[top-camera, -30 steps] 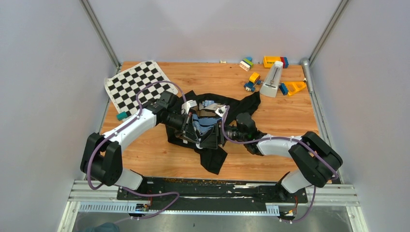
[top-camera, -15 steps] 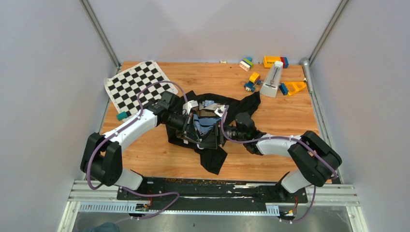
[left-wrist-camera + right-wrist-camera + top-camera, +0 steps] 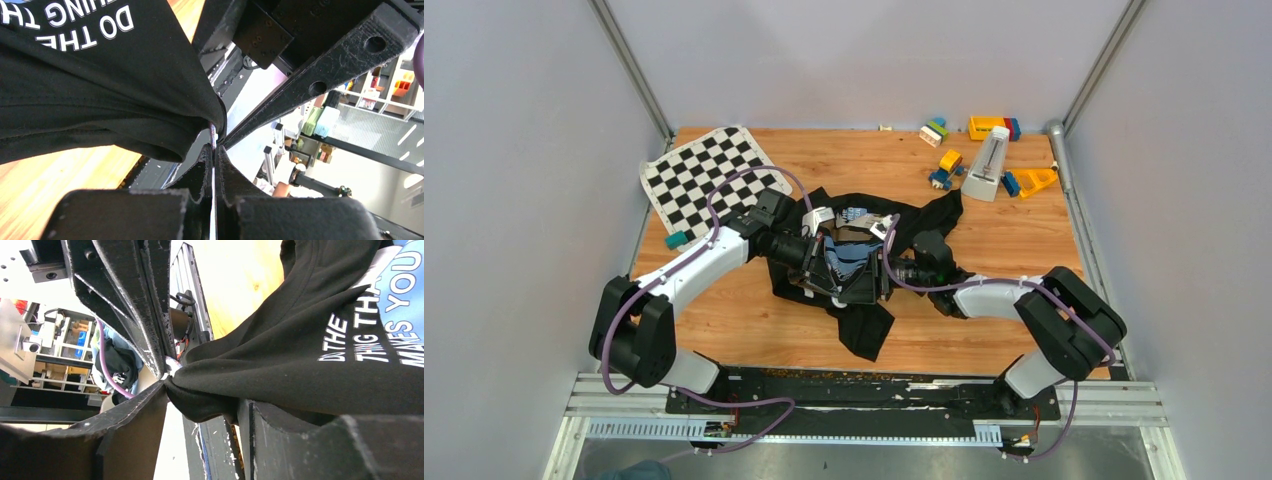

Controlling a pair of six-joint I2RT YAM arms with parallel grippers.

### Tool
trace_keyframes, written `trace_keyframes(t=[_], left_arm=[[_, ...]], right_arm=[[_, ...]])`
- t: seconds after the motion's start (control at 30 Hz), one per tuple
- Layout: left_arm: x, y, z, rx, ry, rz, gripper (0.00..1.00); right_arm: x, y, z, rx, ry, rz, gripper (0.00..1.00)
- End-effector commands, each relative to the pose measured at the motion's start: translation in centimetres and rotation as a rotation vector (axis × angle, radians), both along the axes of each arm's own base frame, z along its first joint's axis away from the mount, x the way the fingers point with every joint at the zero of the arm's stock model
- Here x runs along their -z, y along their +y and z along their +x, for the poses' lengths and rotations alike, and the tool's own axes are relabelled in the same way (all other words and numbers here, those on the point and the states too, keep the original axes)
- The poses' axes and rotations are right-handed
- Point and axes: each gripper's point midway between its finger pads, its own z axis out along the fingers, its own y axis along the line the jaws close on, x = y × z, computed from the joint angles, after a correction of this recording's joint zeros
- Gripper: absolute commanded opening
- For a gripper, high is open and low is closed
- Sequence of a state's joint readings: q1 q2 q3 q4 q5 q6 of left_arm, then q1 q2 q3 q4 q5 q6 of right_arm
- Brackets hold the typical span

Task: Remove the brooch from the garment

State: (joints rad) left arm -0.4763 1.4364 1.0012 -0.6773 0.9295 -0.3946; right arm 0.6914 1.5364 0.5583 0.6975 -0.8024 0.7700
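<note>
The black garment [image 3: 924, 225] lies mid-table, its blue, white and brown printed patch [image 3: 844, 255] lifted between both arms. My left gripper [image 3: 835, 293] and right gripper [image 3: 874, 285] meet at one bunched point of cloth. In the left wrist view the left gripper [image 3: 214, 147] is shut, with a thin silvery piece, the brooch [image 3: 213, 134], at its tips against the garment [image 3: 100, 90]. In the right wrist view the right gripper [image 3: 205, 397] is part open, with a fold of the garment [image 3: 300, 375] between its jaws. The pale brooch [image 3: 172, 363] shows just beyond, at the left gripper's fingers [image 3: 135, 305].
A black-and-white chequered mat [image 3: 699, 170] lies at the back left, with a small teal object [image 3: 676, 240] near it. Coloured toy blocks [image 3: 949, 160] and a white upright object [image 3: 989, 165] stand at the back right. Grey walls close in both sides.
The right gripper has stayed in place. The cloth stays bunched and lifted between both grippers.
</note>
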Motion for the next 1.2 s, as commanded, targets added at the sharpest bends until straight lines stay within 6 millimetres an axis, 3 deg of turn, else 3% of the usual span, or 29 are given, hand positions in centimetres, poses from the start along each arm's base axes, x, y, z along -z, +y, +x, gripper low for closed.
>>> trace_keyframes(t=[0.0,0.27,0.47,0.57,0.83,0.9,1.0,1.17], left_arm=[[-1.1,-0.2,-0.8,0.024,-0.021,-0.042,0.0],[-1.5,-0.3,-0.7,0.025,-0.03,-0.056,0.0],[-1.8,-0.6,-0.4,0.011,-0.031,-0.073,0.0],[-2.3,-0.9,-0.2,0.009,-0.033,-0.09,0.0],[-2.8,-0.9,0.2,-0.006,-0.05,-0.094,0.0],[-2.7,-0.9,0.3,-0.012,-0.058,-0.082,0.0],[-1.5,0.0,0.8,-0.036,-0.081,0.011,0.0],[-0.1,2.1,2.4,-0.113,-0.16,0.196,0.0]], right_arm=[[-1.8,0.4,0.8,-0.002,-0.034,0.063,0.55],[-1.5,0.4,1.0,-0.012,-0.006,0.065,0.46],[-1.2,0.5,1.2,-0.005,-0.002,0.052,0.46],[-0.9,0.5,1.5,0.01,-0.001,0.032,0.31],[-0.6,0.5,1.9,0.026,-0.014,0.013,0.22],[-0.5,0.3,2.1,0.045,-0.023,0.0,0.27],[-0.3,-0.1,2.5,0.087,-0.039,-0.018,0.55],[-0.4,-0.6,2.9,0.132,-0.076,-0.036,0.66]])
